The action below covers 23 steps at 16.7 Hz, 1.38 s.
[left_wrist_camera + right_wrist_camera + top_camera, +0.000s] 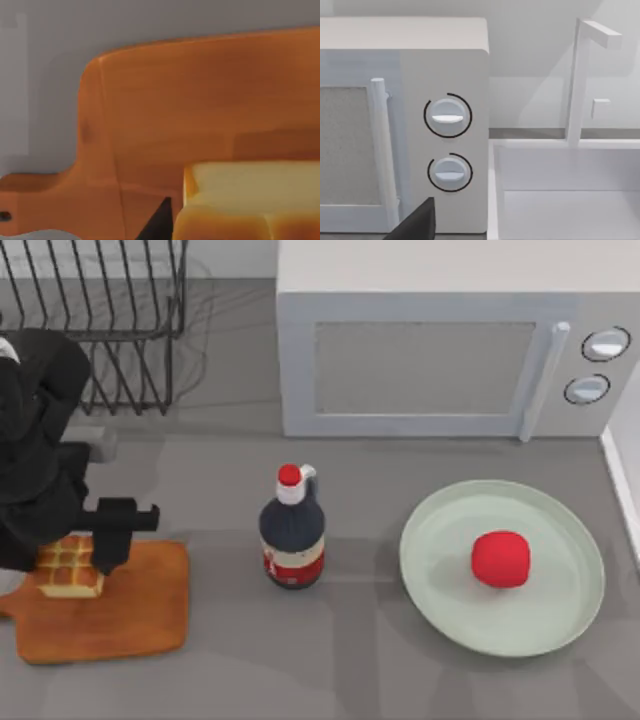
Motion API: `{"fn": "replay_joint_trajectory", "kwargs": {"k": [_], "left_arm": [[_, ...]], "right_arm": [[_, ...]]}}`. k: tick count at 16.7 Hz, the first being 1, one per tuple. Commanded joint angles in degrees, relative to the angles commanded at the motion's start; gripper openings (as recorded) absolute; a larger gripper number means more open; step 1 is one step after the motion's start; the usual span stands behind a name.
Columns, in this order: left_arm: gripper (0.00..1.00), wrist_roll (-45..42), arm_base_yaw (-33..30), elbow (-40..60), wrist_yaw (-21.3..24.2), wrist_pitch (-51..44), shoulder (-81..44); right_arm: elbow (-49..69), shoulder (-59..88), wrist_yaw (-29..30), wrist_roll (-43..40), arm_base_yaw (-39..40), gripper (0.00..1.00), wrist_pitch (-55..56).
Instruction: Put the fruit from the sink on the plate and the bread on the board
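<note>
The bread [68, 568] is held just above the left part of the board [130, 610], near its handle. My left gripper [80, 552] is down over the bread and shut on it, one dark finger [114, 538] against its right side. In the left wrist view the bread [250, 200] is close, with a fingertip [159, 224] touching its edge above the board [200, 110]. The red fruit [500, 558] rests in the middle of the pale green plate [440, 600] at the right. A dark piece of my right gripper [415, 225] faces the microwave and the sink [570, 205].
A dark bottle [292, 538] with a red cap stands between board and plate. The microwave [430, 350] fills the back, with its dials [447, 116] in the right wrist view. A wire rack [110, 310] stands at back left. The sink's rim [622, 480] and faucet [580, 80] are at the right.
</note>
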<state>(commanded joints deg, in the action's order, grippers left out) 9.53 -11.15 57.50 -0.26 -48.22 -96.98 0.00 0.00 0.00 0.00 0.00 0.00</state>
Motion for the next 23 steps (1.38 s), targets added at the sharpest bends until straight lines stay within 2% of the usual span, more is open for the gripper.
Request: {"fn": "replay_joint_trajectory", "kwargs": {"k": [8, 21, 23], "left_arm": [[0.0, 0.0, -0.03, -1.86, -0.02, 1.98, -1.5], [0.98, 0.0, -0.03, -1.86, -0.02, 1.98, -1.5], [1.0, 0.0, -0.03, -1.86, -0.02, 1.98, -1.5]], "right_arm": [[0.0, 0.0, 0.0, 0.0, 0.0, 1.0, 0.0], [0.0, 0.0, 0.0, 0.0, 0.0, 1.0, 0.0], [0.0, 0.0, 0.0, 0.0, 0.0, 1.0, 0.0]]}}
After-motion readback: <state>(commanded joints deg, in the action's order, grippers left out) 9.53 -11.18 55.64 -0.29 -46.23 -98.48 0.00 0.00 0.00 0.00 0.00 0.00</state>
